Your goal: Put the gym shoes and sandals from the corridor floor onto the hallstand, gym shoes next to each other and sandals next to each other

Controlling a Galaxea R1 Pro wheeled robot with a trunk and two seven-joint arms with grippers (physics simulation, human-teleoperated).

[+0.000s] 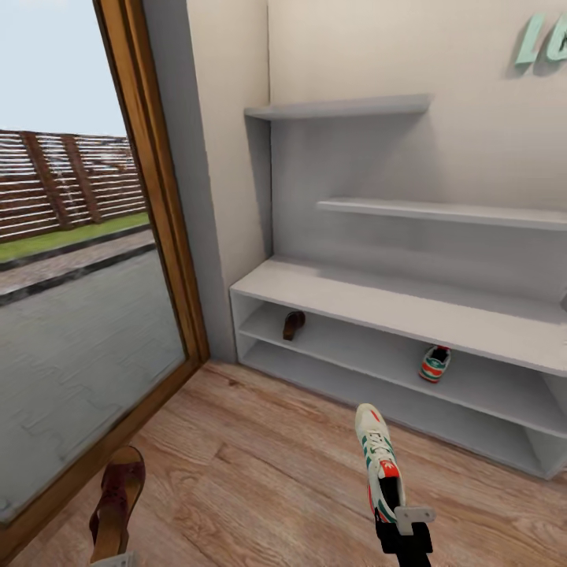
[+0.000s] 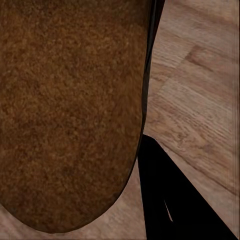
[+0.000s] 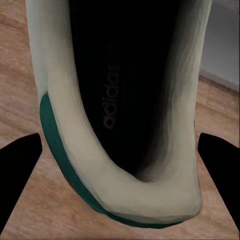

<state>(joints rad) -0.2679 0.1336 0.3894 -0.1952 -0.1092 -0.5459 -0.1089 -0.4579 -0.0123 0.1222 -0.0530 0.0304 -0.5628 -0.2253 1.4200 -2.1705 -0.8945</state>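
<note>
A: What does the right gripper (image 1: 403, 521) have?
B: It is clamped on the heel of a cream-white lace-up sneaker with green stripes (image 1: 379, 461), toe pointing away toward the rack. In the right wrist view the sneaker's dark opening (image 3: 117, 95) sits between the two black fingers (image 3: 17, 172), which stand apart at either side of the heel.

A: And the left gripper?
B: Only a pale sliver of it shows at the head view's bottom edge, under a dark brown leather sandal with a tan footbed (image 1: 118, 500); the sandal appears held there, above the light brown wood-plank floor (image 1: 260, 480). The left wrist view shows its brown sole (image 2: 70, 110) close up, one black finger (image 2: 175, 200) beside it.

A: Farther off?
B: The low light-grey hallstand (image 1: 378, 295) stands against the wall. On its upper open shelf lie another brown sandal (image 1: 293, 324), toward the left, and a second striped sneaker (image 1: 434, 364), well apart to the right.
</note>
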